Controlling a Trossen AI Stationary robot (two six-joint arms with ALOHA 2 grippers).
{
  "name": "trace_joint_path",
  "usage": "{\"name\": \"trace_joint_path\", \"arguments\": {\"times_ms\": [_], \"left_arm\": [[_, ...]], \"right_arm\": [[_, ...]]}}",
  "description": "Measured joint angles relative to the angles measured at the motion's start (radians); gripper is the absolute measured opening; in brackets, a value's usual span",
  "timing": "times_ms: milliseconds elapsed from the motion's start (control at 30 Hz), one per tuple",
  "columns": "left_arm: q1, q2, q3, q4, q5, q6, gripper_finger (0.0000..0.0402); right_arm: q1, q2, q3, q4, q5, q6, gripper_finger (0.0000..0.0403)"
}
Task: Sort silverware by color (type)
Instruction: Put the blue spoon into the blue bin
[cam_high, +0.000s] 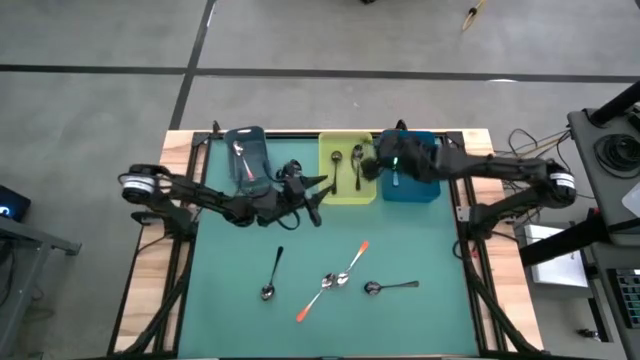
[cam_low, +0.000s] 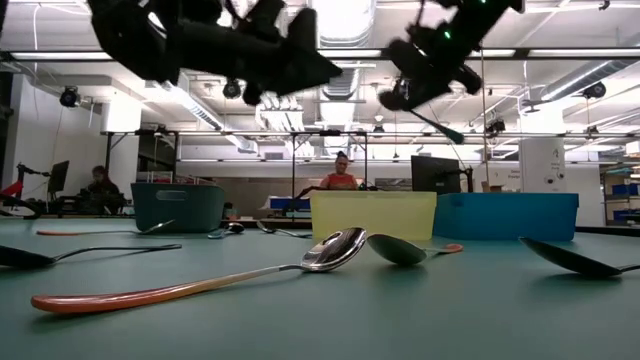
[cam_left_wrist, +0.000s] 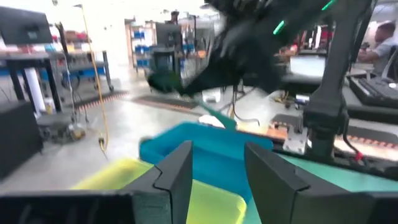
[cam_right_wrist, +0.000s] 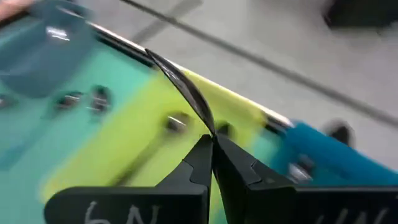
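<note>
Right gripper (cam_right_wrist: 212, 144) pinching dark spoon (cam_right_wrist: 183, 92), over yellow bin (cam_high: 347, 168)

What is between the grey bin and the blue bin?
The yellow bin sits between the grey bin and blue bin, clearest in the high view.

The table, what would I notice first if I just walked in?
Probably the three bright bins at the far edge: a grey-blue one, a yellow one and a blue one. The right hand hangs over the yellow one, pinching a dark spoon. Seven spoons lie loose on the green mat, three with orange handles.
</note>
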Motion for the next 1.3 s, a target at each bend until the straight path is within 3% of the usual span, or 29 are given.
{"name": "trace_joint_path", "arguments": {"times_ms": [133,267,600,967,1300], "left_arm": [[0.005,-0.137,-0.066,0.003,-0.007,0.090,0.0126],[0.014,-0.294,-0.145,0.003,-0.012,0.176,0.0125],[0.049,-0.646,-0.321,0.010,-0.015,0.262,0.0125],[0.049,-0.872,-0.421,-0.076,-0.039,0.279,0.0125],[0.049,-0.971,-0.433,-0.143,-0.040,0.306,0.0125]], "right_arm": [[-0.129,-0.038,-0.040,-0.072,-0.073,0.045,0.0008],[-0.237,-0.088,-0.131,-0.002,-0.202,0.084,0.0008],[-0.372,-0.150,-0.342,0.056,-0.233,0.328,0.0008],[-0.418,-0.005,-0.362,0.163,-0.216,0.455,0.0008],[-0.447,0.134,-0.335,0.156,-0.232,0.485,0.0008]]}}
